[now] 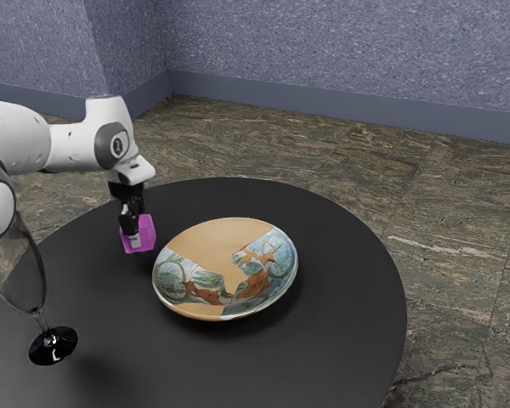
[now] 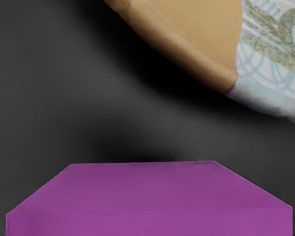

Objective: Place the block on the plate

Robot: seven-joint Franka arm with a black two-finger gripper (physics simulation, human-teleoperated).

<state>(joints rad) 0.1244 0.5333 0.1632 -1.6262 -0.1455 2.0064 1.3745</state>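
In the exterior view my gripper (image 1: 134, 226) points down near the table's far left part, shut on the purple block (image 1: 148, 232). One finger lies across the block's near face; the other is hidden behind it. The block looks slightly tilted, and its height over the table is hard to judge. In the wrist view the purple block (image 2: 147, 189) is large at the lower edge. The plate (image 1: 212, 242), tan with a painted pattern, lies beside the block, toward the exterior view's right. The plate (image 2: 187, 37) also appears in the wrist view, apart from the block.
A clear stemmed glass with a black base (image 1: 53, 345) stands on the round black table (image 1: 340, 340), near the exterior view's left edge. The table's rounded edge curves behind the plate, with stone flooring beyond.
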